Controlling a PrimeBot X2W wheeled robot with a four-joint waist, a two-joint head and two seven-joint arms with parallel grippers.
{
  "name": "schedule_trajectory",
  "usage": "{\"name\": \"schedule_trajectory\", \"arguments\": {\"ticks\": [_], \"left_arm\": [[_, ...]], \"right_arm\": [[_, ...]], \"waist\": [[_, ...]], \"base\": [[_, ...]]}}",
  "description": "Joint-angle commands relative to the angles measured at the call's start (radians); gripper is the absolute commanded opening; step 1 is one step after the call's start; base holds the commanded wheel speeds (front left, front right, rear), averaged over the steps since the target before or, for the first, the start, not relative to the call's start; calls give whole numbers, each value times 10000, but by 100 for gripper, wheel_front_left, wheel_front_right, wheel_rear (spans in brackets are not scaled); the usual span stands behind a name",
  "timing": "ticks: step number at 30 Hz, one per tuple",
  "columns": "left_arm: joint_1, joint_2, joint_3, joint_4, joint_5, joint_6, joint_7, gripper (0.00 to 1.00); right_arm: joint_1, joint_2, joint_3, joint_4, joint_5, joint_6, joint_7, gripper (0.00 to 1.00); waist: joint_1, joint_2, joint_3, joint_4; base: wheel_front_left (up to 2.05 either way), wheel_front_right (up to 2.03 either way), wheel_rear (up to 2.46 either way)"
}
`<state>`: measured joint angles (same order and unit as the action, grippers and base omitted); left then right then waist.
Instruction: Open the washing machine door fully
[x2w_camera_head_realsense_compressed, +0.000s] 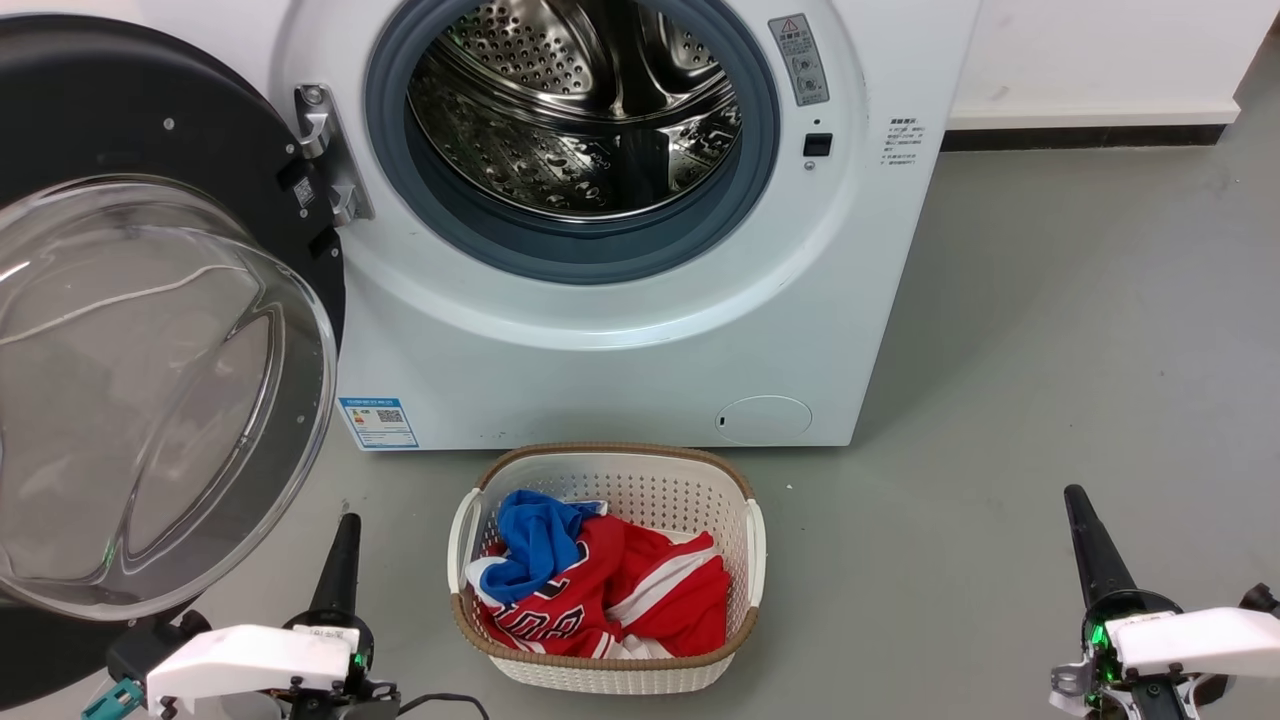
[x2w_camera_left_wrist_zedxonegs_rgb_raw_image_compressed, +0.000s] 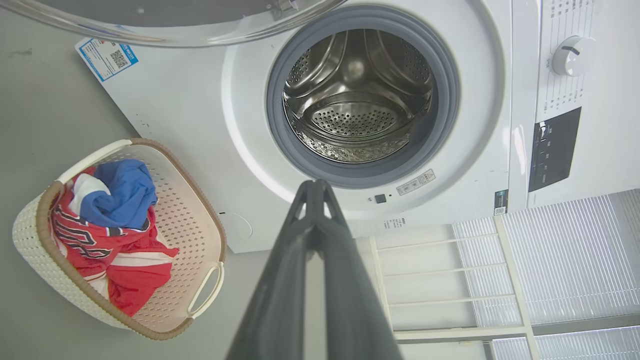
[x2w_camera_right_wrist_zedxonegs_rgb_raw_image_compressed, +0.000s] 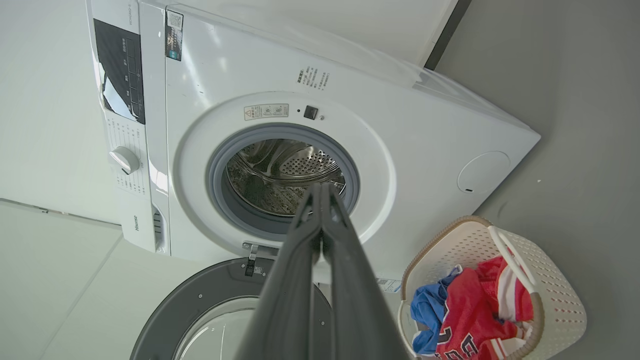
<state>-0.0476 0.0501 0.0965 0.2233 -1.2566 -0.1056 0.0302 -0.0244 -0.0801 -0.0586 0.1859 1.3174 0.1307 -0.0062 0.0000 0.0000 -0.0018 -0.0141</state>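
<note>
Grey floor (x2w_camera_head_realsense_compressed: 1050, 350) all round me, smooth, evenly lit. White wall (x2w_camera_head_realsense_compressed: 1100, 50) at my 1 o'clock, dark skirting strip (x2w_camera_head_realsense_compressed: 1080, 135) along its foot. Left wrist view: white rack (x2w_camera_left_wrist_zedxonegs_rgb_raw_image_compressed: 450, 334) at 5 o'clock, ribbed pale panel (x2w_camera_left_wrist_zedxonegs_rgb_raw_image_compressed: 565, 250) just beside it.

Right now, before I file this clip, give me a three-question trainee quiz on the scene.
1. True or false: the washing machine door stands open at the robot's left.
2. The basket holds: A) red and blue clothes, B) white towels, C) nothing.
3. Fill in: the left gripper and right gripper both have their fingers ___.
Key: 1 true; 2 A; 3 shut.
</note>
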Motion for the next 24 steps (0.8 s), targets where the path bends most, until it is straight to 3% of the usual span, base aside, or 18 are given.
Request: {"name": "schedule_trajectory", "arguments": {"ticks": [1,24], "left_arm": [[-230,2,14,-24,-226,-52,56,0],[-488,1,124,129,-2171,-181,539,0]], "right_arm": [[-257,-52,-30,-21,219,1,52,0],[-646,-6,-117,333,2000,1,558,0]], "waist": [[0,0,1,4],[0,0,27,78]], "base": [[0,0,0],[0,0,0]]}}
